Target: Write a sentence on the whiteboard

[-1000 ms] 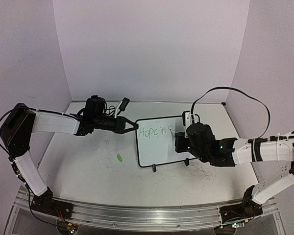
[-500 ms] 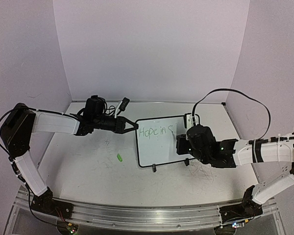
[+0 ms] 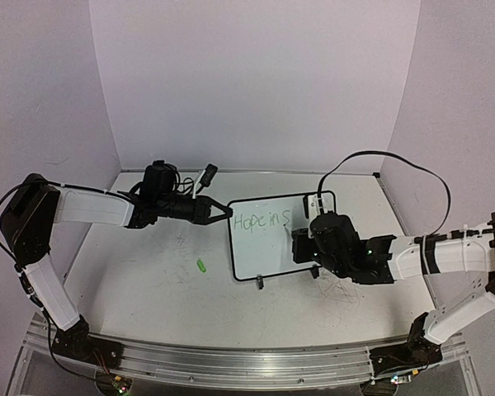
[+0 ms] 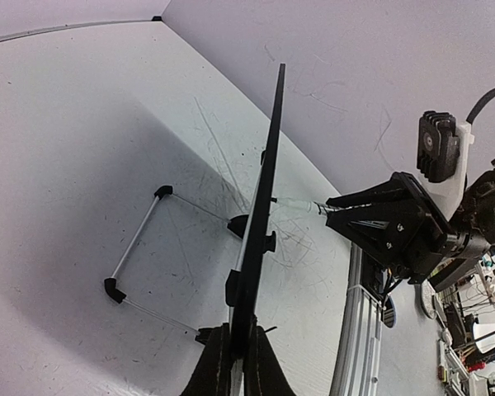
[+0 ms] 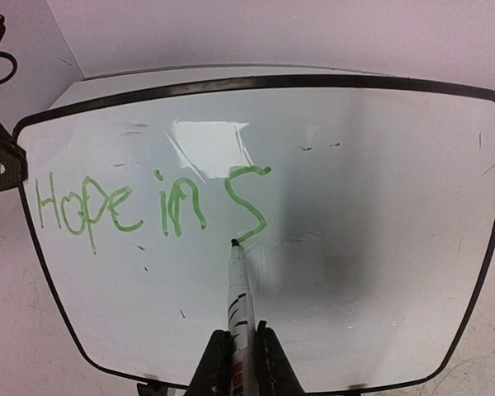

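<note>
Right gripper has dropped slightly on the whiteboard, clamping a marker whose tip touches the sentence at its S; left gripper pinches the whiteboard's left edge, green cap lying further left

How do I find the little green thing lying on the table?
Start at the whiteboard mid-table. Look left of its lower left corner. The green bit lies alone on the table, unlike the green writing on the board.
</note>
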{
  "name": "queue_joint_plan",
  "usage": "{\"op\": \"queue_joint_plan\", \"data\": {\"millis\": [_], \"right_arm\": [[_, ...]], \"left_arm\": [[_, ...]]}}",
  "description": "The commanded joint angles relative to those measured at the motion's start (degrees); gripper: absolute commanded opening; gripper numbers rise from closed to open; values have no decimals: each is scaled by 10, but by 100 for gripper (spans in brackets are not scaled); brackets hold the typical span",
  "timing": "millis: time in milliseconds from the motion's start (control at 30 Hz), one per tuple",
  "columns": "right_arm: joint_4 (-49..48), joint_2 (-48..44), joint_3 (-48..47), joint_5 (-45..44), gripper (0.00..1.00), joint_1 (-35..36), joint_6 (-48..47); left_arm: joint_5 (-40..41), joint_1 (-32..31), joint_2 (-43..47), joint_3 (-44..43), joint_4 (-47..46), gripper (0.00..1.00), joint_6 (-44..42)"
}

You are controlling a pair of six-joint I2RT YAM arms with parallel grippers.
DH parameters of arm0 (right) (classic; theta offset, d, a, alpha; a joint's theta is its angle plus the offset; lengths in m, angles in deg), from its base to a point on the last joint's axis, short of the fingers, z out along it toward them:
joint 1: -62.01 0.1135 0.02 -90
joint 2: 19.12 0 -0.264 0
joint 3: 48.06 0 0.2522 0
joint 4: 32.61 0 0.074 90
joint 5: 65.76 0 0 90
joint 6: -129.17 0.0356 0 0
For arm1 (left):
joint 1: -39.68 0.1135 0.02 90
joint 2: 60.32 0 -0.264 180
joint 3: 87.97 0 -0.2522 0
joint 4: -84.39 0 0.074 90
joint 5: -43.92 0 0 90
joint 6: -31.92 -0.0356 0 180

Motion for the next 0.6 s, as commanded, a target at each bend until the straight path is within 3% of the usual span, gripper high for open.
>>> {"op": "queue_joint_plan", "data": {"millis": [0, 167, 567], "right_arm": [[-3, -32, 2, -8, 0, -1, -5], [3, -77, 21, -16, 0, -12, -8], [-10, -39, -10, -12, 0, -24, -30]], "left_arm": [[-2, 3, 32, 1, -15, 0, -8], [-1, 3, 32, 1, -15, 0, -9], [0, 3, 32, 3, -15, 0, -10]]}}
